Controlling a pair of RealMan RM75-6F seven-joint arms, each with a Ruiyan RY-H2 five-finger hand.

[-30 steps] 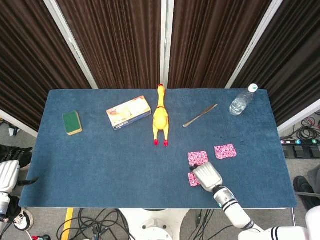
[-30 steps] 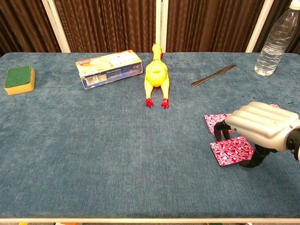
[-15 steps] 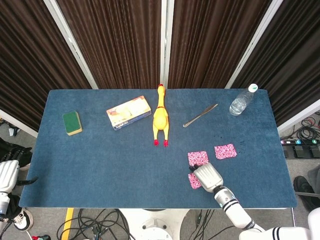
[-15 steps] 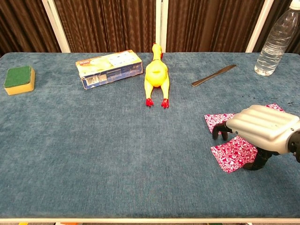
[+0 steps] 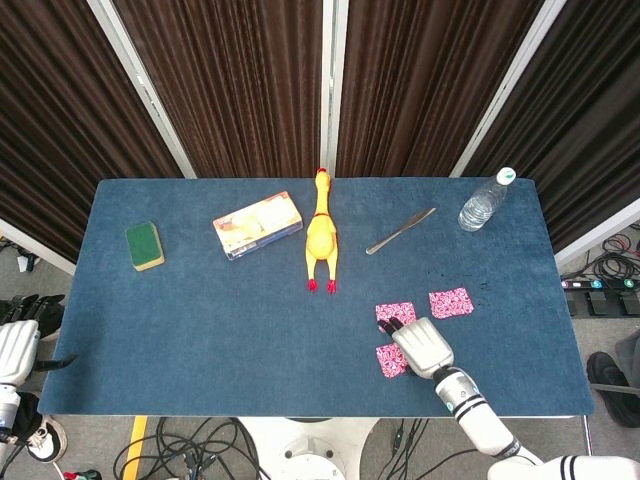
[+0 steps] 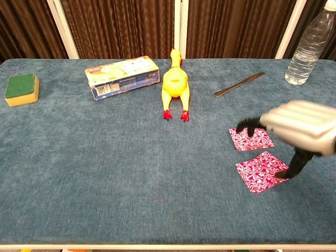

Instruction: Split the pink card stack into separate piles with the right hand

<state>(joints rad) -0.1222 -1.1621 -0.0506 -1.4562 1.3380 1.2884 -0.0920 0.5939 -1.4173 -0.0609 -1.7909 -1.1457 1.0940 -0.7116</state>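
Observation:
Three pink patterned cards lie apart on the blue table (image 5: 200,320). One card (image 5: 396,316) (image 6: 251,138) is in the middle. A second card (image 5: 450,302) lies to its right, hidden behind the hand in the chest view. The nearest card (image 5: 390,360) (image 6: 261,171) lies flat near the front edge. My right hand (image 5: 422,347) (image 6: 299,128) hovers over the nearer two cards with its fingers spread and nothing in them. Its dark fingertips (image 6: 244,125) reach over the middle card, and its thumb (image 6: 294,165) points down at the nearest card's right corner. My left hand (image 5: 18,345) hangs off the table's left front corner.
A yellow rubber chicken (image 5: 321,235) lies at centre back, with a boxed item (image 5: 257,225) and a green-and-yellow sponge (image 5: 144,246) to its left. A table knife (image 5: 400,231) and a water bottle (image 5: 486,201) are at the back right.
My right hand has lifted a little above the nearest card, which now lies mostly uncovered in the chest view. The left hand has not moved.

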